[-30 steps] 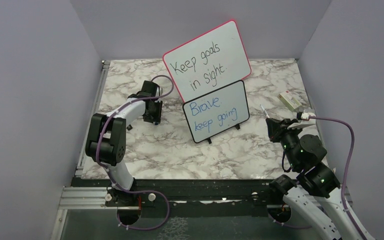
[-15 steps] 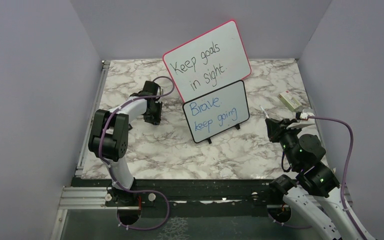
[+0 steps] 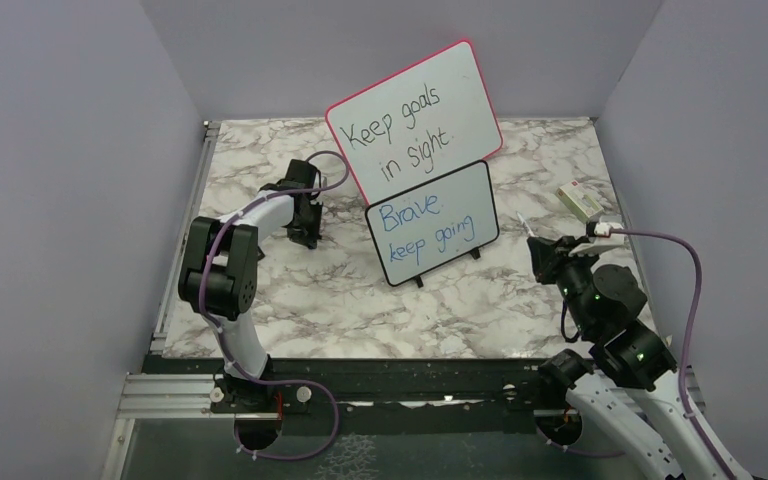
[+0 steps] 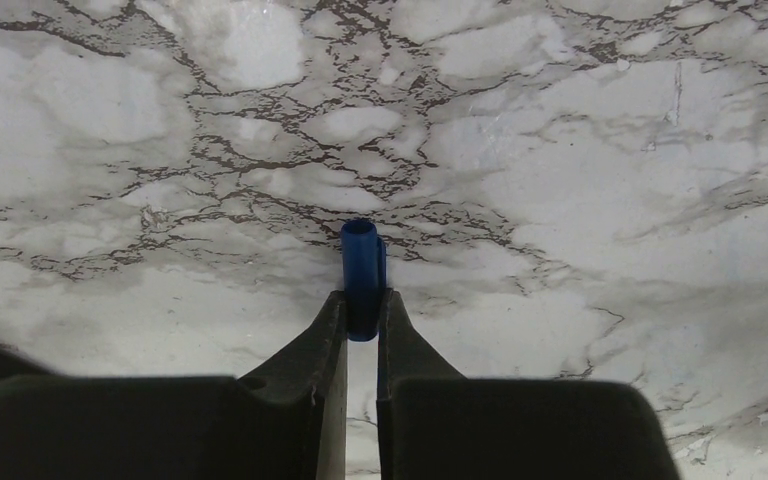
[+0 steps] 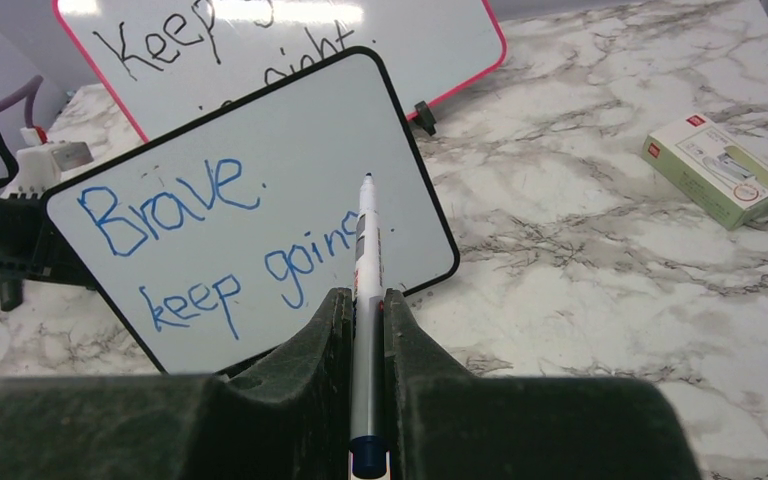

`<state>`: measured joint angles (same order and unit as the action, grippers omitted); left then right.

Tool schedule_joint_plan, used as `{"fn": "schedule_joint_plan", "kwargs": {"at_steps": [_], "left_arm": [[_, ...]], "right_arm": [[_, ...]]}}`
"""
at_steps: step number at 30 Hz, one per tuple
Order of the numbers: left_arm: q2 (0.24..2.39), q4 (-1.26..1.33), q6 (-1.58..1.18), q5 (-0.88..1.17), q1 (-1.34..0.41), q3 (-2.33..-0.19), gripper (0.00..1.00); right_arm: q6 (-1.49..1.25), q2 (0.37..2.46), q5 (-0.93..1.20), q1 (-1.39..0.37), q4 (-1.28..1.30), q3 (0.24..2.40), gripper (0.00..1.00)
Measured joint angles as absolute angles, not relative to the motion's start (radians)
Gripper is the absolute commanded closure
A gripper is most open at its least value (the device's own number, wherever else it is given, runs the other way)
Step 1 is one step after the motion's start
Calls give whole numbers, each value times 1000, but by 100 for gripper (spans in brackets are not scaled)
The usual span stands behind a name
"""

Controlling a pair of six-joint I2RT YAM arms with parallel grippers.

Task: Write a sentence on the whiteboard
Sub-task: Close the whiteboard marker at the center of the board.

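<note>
1. Got the marker (image 5: 366, 250) pinched tight in the right gripper (image 5: 365, 300), bare tip aimed up at the whiteboard (image 3: 470, 195) but apparently hanging clear of its face.
2. Find that whiteboard dead centre in the top view, propped on its little feet just in front of the pink-framed board (image 3: 470, 90). Shows the sentence (image 3: 432, 240) in blue, "Brave. keep going".
3. Over left of centre in the top view, left gripper (image 4: 362, 300) squeezed shut around a blue cap (image 4: 361, 260), pointing down at the marble table (image 3: 360, 300).
4. Guessing the writing is done or nearly so, with recapping as the likely next step.
5. To do that well: line up cap mouth and pen tip on one axis, meet in the open patch in front of the whiteboard, push straight, no twisting.
6. Keep the bare tip well off the white surface while swinging across, or expect a stray blue streak.
7. Watch the whiteboard's lower right corner, closest to the marker's path. Looks light enough to tip on a nudge.
8. Small green-and-white box (image 3: 581, 203) at the right of the top view, well apart, no bother.
</note>
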<state>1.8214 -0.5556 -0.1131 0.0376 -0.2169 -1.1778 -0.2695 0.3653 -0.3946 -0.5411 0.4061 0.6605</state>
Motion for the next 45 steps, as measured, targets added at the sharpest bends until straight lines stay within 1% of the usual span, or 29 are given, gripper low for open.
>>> {"fn": "schedule_joint_plan", "kwargs": {"at_steps": [2, 7, 14, 18, 23, 30, 38, 45], "left_arm": [[1819, -556, -110, 41, -217, -1178, 96], [1760, -556, -95, 60, -221, -1157, 97], [1548, -542, -63, 70, -257, -1120, 100], [1412, -531, -30, 53, -329, -1092, 100], [1259, -513, 41, -1, -472, -1064, 100], [1106, -494, 120, -38, -572, -1013, 100], [952, -442, 336, -43, -757, -921, 100], [834, -374, 589, -18, -822, -813, 100]], "right_arm": [[-269, 372, -382, -541, 406, 660, 99], [-265, 377, -344, -541, 405, 660, 99], [-257, 397, -255, -541, 402, 660, 99], [-253, 406, -189, -541, 401, 663, 100], [-254, 427, -101, -541, 388, 674, 99], [-264, 470, 38, -541, 332, 678, 99], [-288, 519, 160, -541, 247, 678, 99], [-306, 538, 260, -541, 185, 678, 99]]}}
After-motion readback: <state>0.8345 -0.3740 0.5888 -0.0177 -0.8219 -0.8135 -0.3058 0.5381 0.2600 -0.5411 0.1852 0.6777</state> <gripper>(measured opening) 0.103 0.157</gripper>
